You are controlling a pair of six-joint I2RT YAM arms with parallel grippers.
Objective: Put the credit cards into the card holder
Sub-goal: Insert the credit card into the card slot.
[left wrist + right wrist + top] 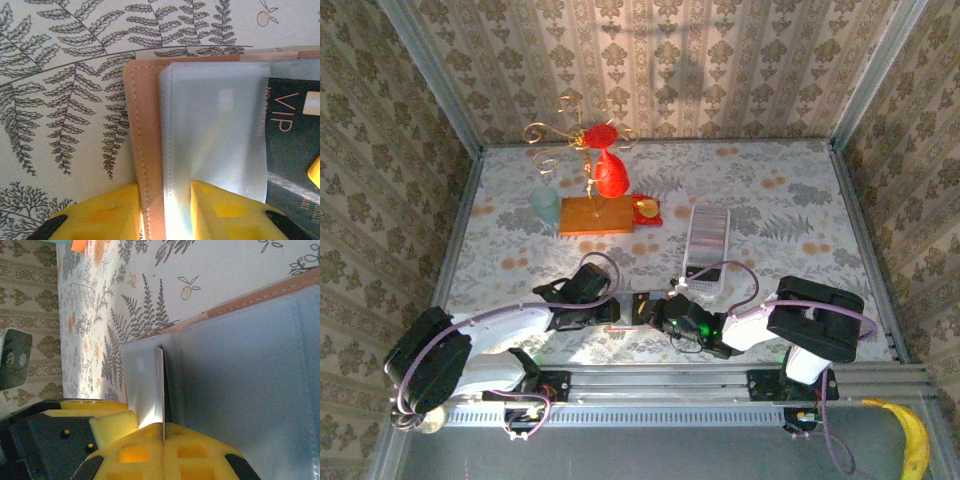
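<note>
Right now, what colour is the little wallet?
The wallet is tan brown, clearest in the left wrist view.

Card holder (640, 307) between left tool (616, 319) and right tool (661, 311); tray (708, 238) behind; block (595, 215) left of tray.

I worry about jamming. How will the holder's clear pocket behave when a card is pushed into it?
Probably floppy: the clear pocket is thin see-through film that may buckle against the card in the right claw. Likely slick, given its sheen. The left claw, which is part open over the holder's edge, could steady it by closing.
</note>
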